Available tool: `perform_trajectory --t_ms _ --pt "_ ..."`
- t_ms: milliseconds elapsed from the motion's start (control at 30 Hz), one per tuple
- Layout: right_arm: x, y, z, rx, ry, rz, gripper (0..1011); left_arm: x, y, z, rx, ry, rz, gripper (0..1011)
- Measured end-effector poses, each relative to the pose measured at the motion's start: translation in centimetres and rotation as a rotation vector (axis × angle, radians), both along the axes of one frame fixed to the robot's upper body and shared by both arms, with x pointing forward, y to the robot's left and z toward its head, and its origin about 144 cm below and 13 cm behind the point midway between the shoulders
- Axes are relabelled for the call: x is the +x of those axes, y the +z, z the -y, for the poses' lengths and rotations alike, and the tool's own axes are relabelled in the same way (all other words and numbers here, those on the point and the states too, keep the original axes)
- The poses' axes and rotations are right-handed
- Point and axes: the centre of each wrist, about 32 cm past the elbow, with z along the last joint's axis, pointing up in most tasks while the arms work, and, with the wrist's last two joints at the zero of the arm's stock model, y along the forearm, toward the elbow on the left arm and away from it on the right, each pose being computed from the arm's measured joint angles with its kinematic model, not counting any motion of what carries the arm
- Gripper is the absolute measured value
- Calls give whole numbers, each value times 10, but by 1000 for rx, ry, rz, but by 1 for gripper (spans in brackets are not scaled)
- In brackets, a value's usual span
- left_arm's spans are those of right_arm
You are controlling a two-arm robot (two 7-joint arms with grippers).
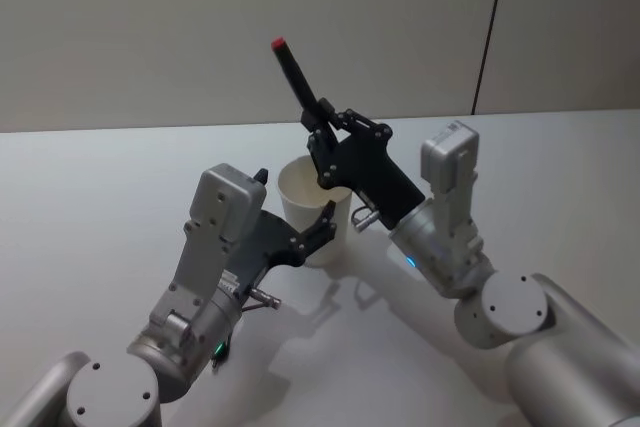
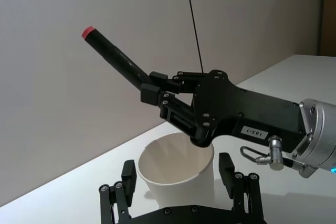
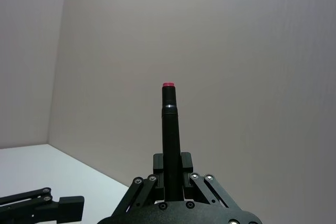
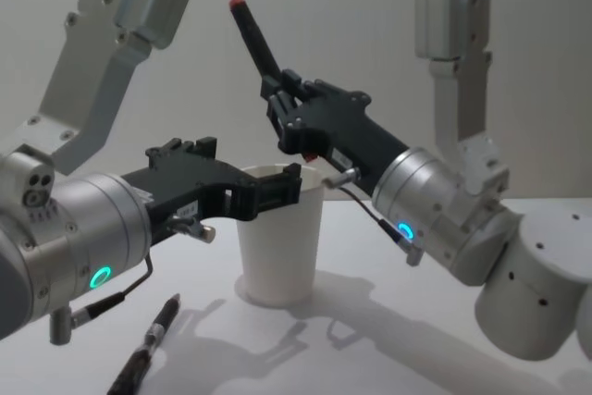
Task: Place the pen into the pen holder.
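A black pen (image 1: 295,72) with a red end cap points up and back, tilted, just above the white pen holder (image 1: 305,197). My right gripper (image 1: 318,117) is shut on the pen's lower part, right over the cup's rim. The right wrist view shows the pen (image 3: 169,129) standing up from between the fingers. My left gripper (image 2: 177,163) is open and straddles the pen holder (image 2: 178,174) near its rim, one finger on each side with small gaps. From the chest, the pen holder (image 4: 277,247) stands upright on the table.
A second dark pen (image 4: 148,349) lies on the white table (image 1: 100,197) in front of the cup, under my left arm. A plain wall stands behind the table.
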Motion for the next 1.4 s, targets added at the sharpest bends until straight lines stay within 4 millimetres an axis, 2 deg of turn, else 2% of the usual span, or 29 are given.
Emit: perform_trajectory --t_ms 333,467,500,600,633,667,867,933,1033,1200,1267,1400 --pt "3 -5 -7 -13 -9 -21 179 0 0 0 0 0 0 1000" --pt "3 -6 -8 -16 -9 -22 260 0 0 0 0 0 0 1000" --pt "3 -6 -9 -17 -8 -23 319 0 0 0 0 0 0 1000" --pt "4 -6 -10 -18 -7 -20 392 0 0 0 0 0 0 1000" --pt "4 -6 -10 -19 -7 -20 392 0 0 0 0 0 0 1000" --pt "4 -7 -10 -19 -6 -19 461 0 0 0 0 0 0 1000" --pt "4 -6 -10 -20 -4 -14 639 0 0 0 0 0 0 1000" --pt "4 -6 -10 -20 -2 -9 731 0 0 0 0 0 0 1000" --pt "4 -6 -9 -20 0 -5 786 0 0 0 0 0 0 1000" --pt "3 -5 -9 -18 3 1 951 0 0 0 0 0 0 1000" --pt "3 -4 -9 -17 3 6 1001 0 0 0 0 0 0 1000" --pt "1 -2 -8 -14 3 16 1002 0 0 0 0 0 0 1000"
